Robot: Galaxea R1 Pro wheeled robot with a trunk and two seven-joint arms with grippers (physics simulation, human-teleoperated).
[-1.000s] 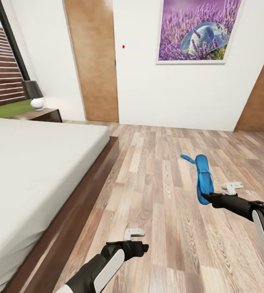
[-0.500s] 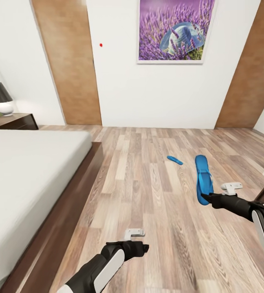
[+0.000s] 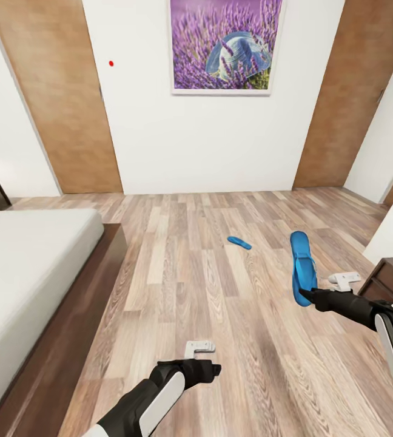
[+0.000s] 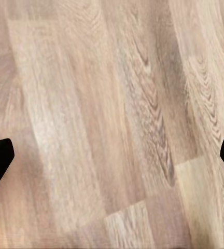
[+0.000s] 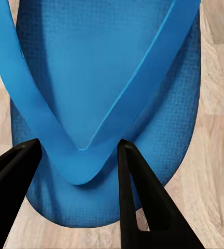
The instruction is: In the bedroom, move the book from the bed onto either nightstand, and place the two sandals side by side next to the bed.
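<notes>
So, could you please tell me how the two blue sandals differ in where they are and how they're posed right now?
The near sandal is held off the floor by the right gripper, which pinches its strap end; the far sandal lies flat on the wooden floor, untouched. The near sandal points back toward the robot, while the far sandal lies at an angle. Both are bright blue, and both are well away from the bed.
</notes>
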